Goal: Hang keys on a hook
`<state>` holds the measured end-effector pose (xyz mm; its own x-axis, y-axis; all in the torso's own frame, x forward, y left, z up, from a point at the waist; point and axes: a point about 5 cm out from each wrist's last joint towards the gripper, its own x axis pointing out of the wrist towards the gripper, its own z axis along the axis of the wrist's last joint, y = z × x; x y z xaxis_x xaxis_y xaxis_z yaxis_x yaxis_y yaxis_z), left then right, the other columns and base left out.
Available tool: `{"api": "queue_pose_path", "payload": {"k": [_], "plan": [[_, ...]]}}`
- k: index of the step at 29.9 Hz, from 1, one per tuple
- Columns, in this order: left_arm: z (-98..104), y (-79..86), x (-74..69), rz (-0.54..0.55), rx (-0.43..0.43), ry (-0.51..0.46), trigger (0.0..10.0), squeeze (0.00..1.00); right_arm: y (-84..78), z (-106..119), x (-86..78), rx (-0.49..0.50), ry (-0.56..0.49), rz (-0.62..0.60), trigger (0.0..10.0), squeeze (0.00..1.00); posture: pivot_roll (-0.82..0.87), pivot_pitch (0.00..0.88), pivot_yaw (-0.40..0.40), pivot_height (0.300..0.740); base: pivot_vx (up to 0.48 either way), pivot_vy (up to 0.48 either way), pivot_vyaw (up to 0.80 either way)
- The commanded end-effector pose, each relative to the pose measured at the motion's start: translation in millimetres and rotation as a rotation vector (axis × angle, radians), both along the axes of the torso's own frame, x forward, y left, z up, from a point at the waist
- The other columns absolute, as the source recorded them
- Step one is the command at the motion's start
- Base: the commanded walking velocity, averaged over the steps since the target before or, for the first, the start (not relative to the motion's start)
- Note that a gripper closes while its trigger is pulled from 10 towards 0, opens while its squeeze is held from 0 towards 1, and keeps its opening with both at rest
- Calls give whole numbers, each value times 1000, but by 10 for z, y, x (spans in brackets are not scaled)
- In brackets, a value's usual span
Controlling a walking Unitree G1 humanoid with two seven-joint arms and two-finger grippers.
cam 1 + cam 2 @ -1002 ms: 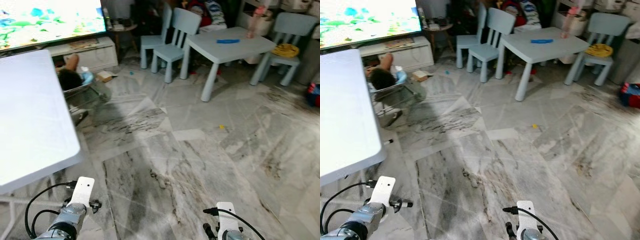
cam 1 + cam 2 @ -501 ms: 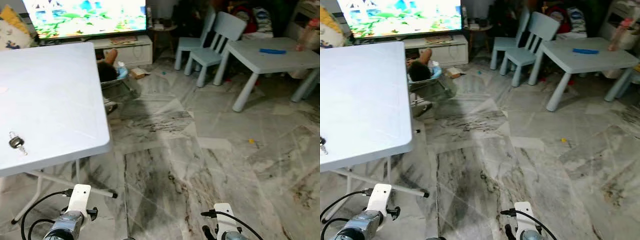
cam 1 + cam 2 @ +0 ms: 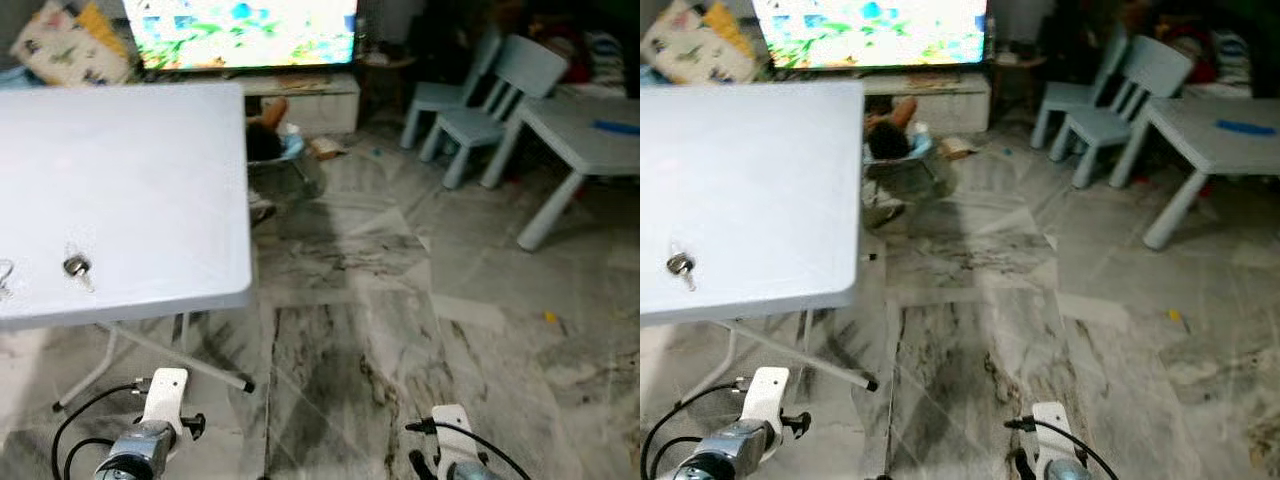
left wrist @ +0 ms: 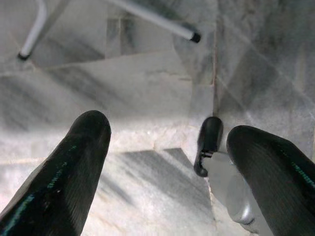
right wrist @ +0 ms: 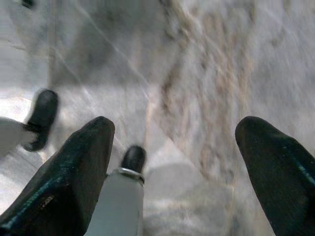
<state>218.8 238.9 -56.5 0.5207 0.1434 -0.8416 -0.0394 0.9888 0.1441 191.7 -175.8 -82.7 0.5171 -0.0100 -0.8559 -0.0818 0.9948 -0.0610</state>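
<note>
A small bunch of keys (image 3: 76,267) lies on the white folding table (image 3: 150,170), near its front edge on my left. A thin metal piece (image 3: 4,275) sits at the picture's left edge beside them; I cannot tell what it is. Both arms hang low over the marble floor, the left arm (image 3: 150,440) below the table's front corner and the right arm (image 3: 455,460) further right. In the left wrist view my left gripper (image 4: 167,167) is open above the floor with nothing between its fingers. The right gripper (image 5: 177,167) is open too, also holding nothing.
The table's metal legs (image 3: 150,345) stand just ahead of my left arm. A person (image 3: 264,140) lies low by the TV stand under a bright TV (image 3: 245,30). Pale blue child's chairs (image 3: 475,115) and a small table (image 3: 585,140) stand at the back right.
The camera has swung left: the white table and keys have shifted right into fuller view, and the chairs and small table have slid toward the right edge. Both arms hang as before.
</note>
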Motion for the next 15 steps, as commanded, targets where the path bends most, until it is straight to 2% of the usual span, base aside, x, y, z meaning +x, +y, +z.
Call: {"api": "queue_pose_path", "payload": {"k": [1,7,10,15], "plan": [[1,-22,10,-11,-15,-2,10000,0,-46,-10,-27,-13,13,-6,10000,0,112,0,-62,740,0,0,800],[-12,-42,-3,7,-44,9,10000,0,-56,-9,-28,-17,14,-7,10000,0,111,0,-64,740,0,0,800],[-24,-48,-21,22,-56,23,10000,0,-58,-9,-27,-3,11,-32,10000,0,111,0,-66,740,0,0,0],[-47,-92,-44,63,-126,26,10000,0,-96,22,23,1,-16,-80,10000,0,109,0,-71,740,0,0,0]]}}
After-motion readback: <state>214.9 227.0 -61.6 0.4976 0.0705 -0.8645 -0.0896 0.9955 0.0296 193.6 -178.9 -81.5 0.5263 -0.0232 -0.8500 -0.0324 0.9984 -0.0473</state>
